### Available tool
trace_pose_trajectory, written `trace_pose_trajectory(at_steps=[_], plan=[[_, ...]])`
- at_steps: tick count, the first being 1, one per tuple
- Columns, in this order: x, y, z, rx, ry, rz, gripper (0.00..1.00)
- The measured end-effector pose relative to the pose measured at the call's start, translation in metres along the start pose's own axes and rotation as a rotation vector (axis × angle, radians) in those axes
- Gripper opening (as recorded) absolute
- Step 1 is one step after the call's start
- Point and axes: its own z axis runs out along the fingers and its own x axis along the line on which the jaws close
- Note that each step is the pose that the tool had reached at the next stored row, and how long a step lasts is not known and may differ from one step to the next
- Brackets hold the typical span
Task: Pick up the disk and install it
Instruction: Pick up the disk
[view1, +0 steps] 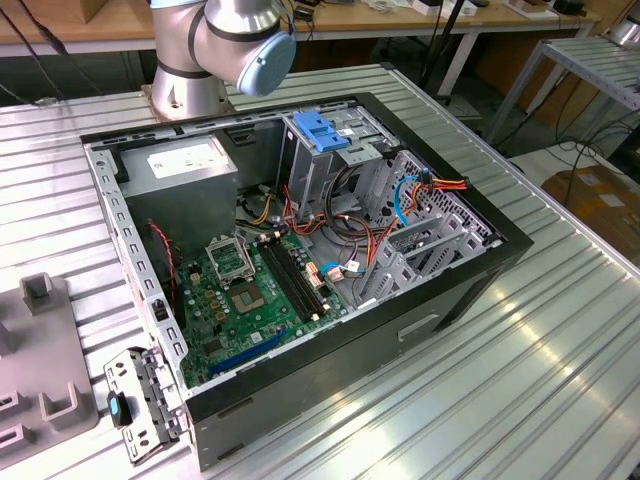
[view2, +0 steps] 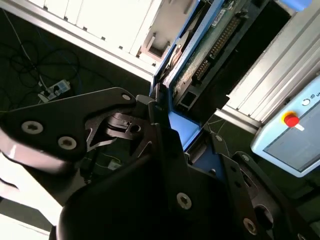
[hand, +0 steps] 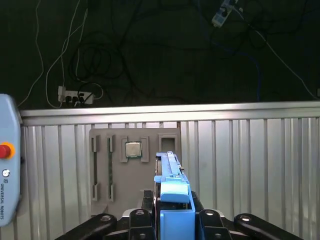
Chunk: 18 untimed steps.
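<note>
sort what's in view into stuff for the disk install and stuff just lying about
For the job: disk, clamped in the gripper; open computer case; its drive cage.

Lying about: grey tray with a chip; pendant; power strip; loose bracket.

You are working around an open computer case (view1: 470, 270) on a ribbed table (view1: 560, 380). Inside it, the room above the motherboard (view1: 240, 300) is lying open from the top. A grey power supply box (view1: 185, 170) is filling the corner nearest the arm's base. An upright drive cage (view1: 330, 175) with a blue latch (view1: 322, 130) is standing beside it, and loose cables (view1: 365, 235) are crossing the space on the exterior view's right of the cage. At the exterior view's left, a grey parts holder (view1: 40, 350) and a metal bracket (view1: 140, 405) are lying close to the case. In the first wrist view, the disk (hand: 170, 170) is sticking out past the gripper (hand: 172, 210) clamping it, and a pendant (hand: 7, 165) is sitting near the table's rim.
</note>
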Motion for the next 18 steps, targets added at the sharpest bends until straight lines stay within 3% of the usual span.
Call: trace_pose_trajectory(at_steps=[1, 3, 10, 18], plan=[[0.0002, -0.0001, -0.0059, 0.0002, 0.0013, 0.0, 0.37], [0.0004, -0.0003, -0.0114, 0.0004, 0.0022, 0.0, 0.37], [0.0004, -0.0013, -0.0116, 0.0006, 0.0021, 0.0, 0.37], [-0.0002, -0.0195, -0.0113, 0.0005, 0.0022, 0.0, 0.37]])
